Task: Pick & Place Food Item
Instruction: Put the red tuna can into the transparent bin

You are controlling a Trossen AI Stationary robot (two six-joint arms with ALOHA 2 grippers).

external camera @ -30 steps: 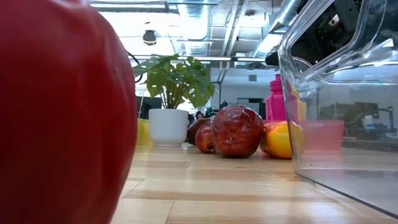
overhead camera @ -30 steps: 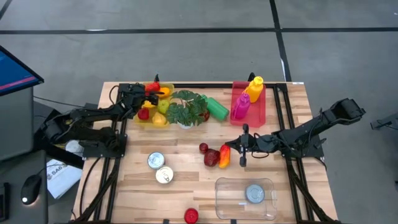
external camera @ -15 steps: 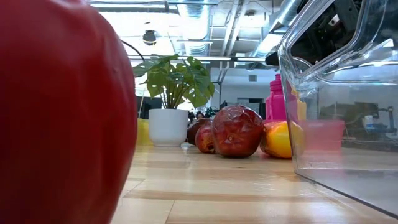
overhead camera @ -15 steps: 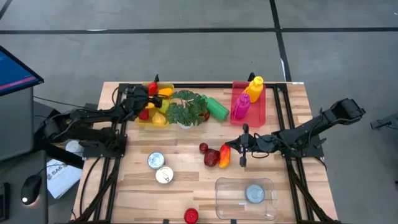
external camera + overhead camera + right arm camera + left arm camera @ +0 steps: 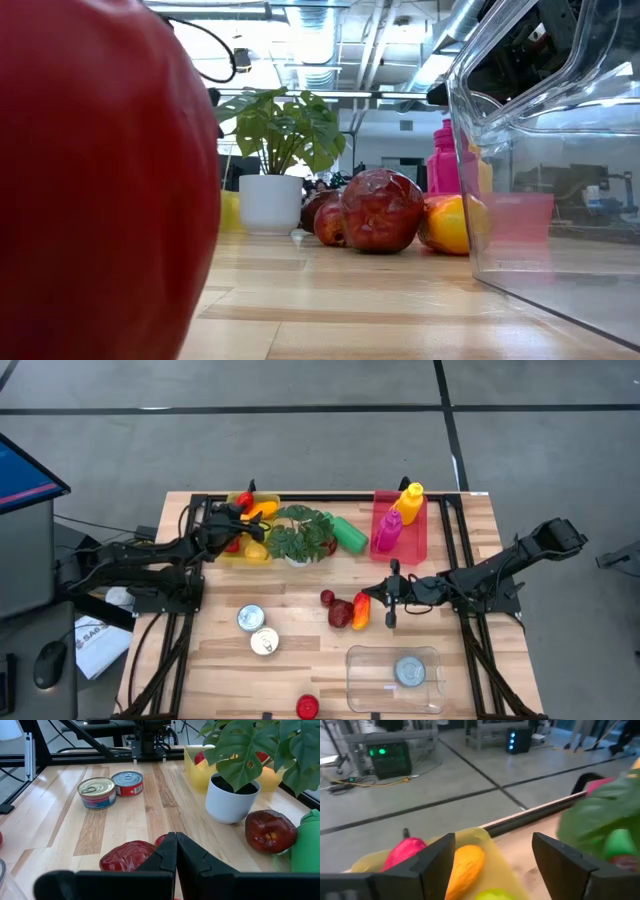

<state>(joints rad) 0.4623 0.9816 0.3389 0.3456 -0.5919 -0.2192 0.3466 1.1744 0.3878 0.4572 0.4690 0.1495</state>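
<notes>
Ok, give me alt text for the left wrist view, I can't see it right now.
The left gripper, fingers apart, hangs over a yellow tray at the table's edge, with an orange fruit between the fingers and a red fruit beside it. Green plant leaves fill one side, and grey floor lies beyond the table.
</notes>
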